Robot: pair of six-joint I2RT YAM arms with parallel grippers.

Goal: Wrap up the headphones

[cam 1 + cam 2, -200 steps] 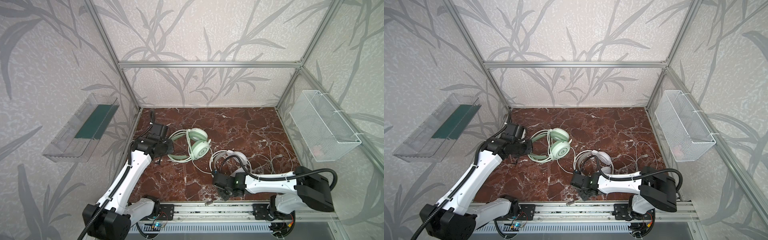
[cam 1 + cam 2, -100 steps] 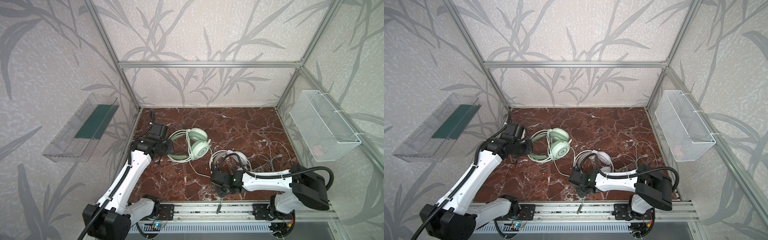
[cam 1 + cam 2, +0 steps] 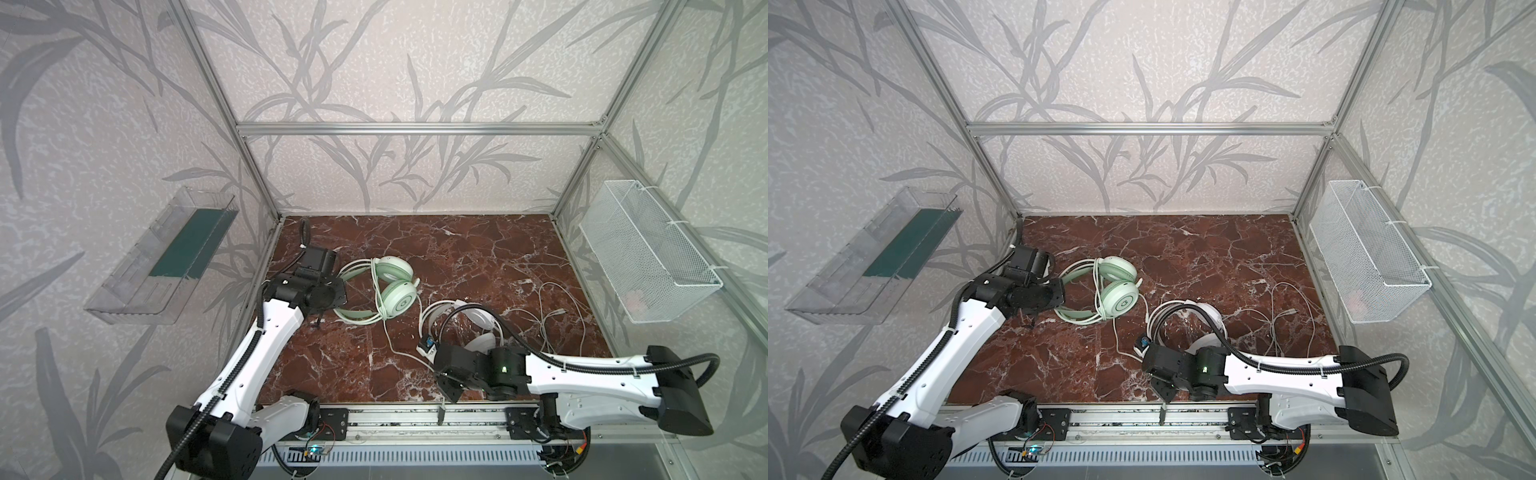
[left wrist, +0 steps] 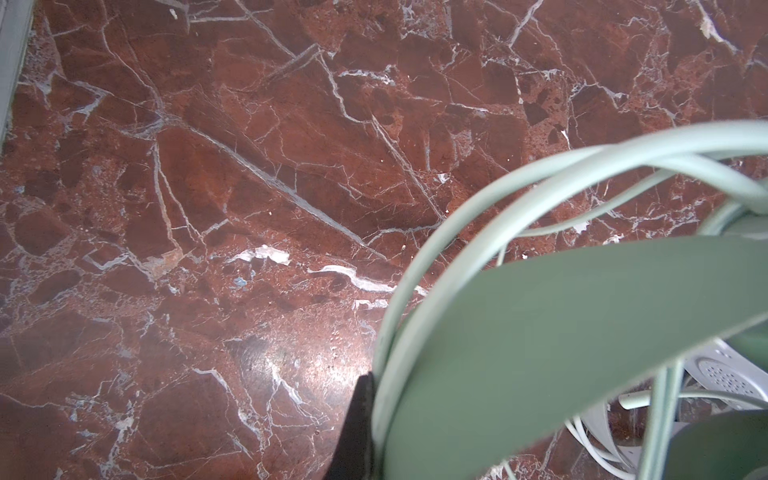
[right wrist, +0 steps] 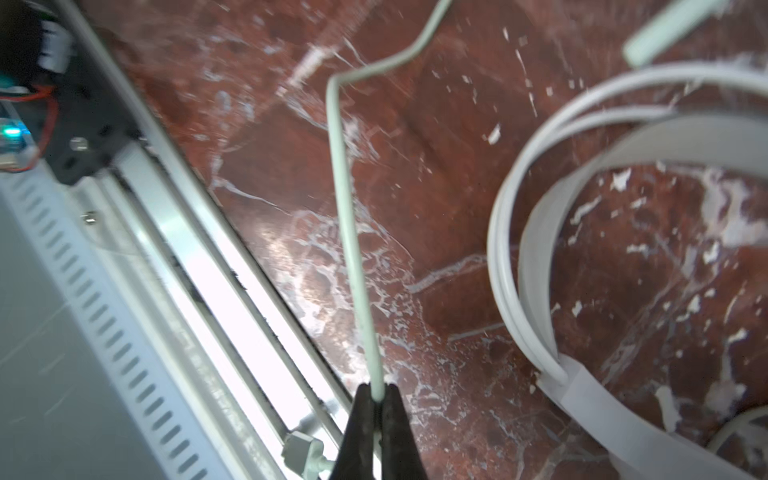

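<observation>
my left gripper (image 3: 338, 300): clamped on headband (image 3: 356, 320) of the mint-green round-cup headset (image 3: 397, 291)
my right gripper (image 5: 376, 400): pinched shut on its thin pale cable (image 5: 348, 232), over red marble bench (image 3: 457, 249)

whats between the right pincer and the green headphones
Only the pale cable, running over bare marble from the green headphones to the right pincer shut on it; both top views show the run, the right wrist view the pinch.

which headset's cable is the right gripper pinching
The mint-green headset: its cable runs from the cup into the shut right gripper. The white headset has its cord lying loose.
</observation>
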